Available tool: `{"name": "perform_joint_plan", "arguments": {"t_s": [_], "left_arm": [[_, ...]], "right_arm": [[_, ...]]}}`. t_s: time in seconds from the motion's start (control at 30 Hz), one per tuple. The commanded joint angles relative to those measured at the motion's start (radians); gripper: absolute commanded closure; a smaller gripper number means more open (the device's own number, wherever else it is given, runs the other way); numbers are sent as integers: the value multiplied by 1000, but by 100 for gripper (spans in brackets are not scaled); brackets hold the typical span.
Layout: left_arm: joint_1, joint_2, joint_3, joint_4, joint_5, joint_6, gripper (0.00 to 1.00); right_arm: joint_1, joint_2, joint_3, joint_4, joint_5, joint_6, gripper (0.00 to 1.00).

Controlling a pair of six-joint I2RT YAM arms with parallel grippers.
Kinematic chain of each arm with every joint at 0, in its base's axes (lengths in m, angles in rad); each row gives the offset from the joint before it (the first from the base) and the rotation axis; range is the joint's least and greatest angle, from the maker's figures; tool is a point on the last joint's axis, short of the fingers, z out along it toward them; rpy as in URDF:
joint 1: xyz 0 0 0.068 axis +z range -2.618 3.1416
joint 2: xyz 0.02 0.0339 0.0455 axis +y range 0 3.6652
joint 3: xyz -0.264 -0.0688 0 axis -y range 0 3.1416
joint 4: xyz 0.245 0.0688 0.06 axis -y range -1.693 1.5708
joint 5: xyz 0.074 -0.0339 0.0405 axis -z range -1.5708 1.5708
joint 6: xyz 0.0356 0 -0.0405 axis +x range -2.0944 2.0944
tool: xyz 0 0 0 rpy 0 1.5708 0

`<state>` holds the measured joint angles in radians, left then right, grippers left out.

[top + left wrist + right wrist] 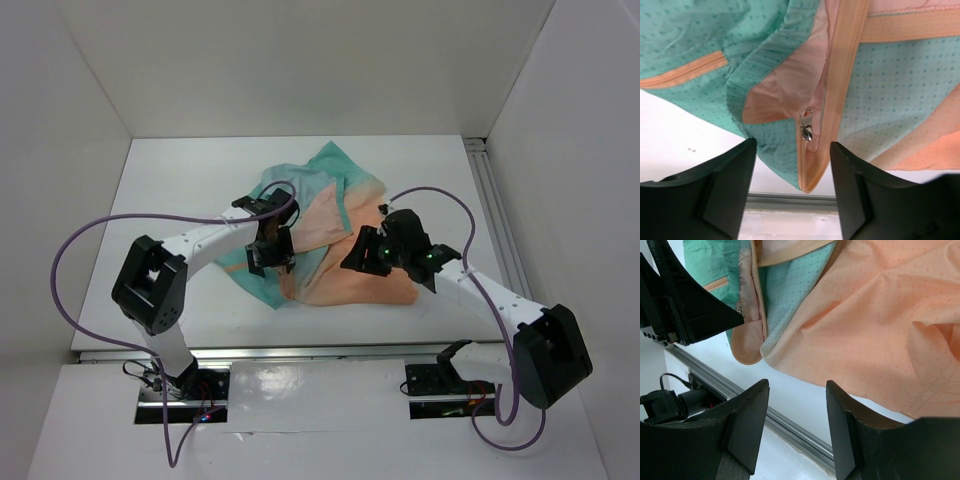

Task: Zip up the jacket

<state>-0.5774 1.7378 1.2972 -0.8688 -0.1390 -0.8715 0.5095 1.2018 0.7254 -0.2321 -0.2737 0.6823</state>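
Arms bent over jacket (322, 232); left end effector (792, 145) spread near zipper pull (806, 128); right end effector (797, 383) spread, empty.

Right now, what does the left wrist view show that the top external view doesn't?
Left wrist only: the metal zipper pull on the orange zipper tape, just ahead of the left gripper, whose jaws are open and not touching it. Top external only: the whole crumpled jacket on the table, and the right gripper at its peach side. Both: the teal-and-peach jacket and the left gripper at its near edge.
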Motion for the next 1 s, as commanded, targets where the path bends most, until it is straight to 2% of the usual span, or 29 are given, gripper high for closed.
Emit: {"name": "perform_joint_plan", "arguments": {"t_s": [0.0,0.23,0.37,0.53,0.73,0.97], "left_arm": [[24,20,-24,33,55,-23,28],[42,31,-24,45,52,-14,36],[42,43,-35,54,61,-4,36],[42,43,-53,54,35,5,30],[42,33,-76,22,-37,-4,33],[42,-3,-98,22,-37,-24,36]], "right_arm": [[-11,-21,2,-9,1,-13,43],[-32,-30,2,-27,1,-32,43],[-42,-30,-9,-27,1,-32,43],[-42,-30,-18,-27,-9,-32,43],[-42,-30,-18,-18,-9,-32,43],[-51,-21,-18,-18,-18,-32,43]]}}
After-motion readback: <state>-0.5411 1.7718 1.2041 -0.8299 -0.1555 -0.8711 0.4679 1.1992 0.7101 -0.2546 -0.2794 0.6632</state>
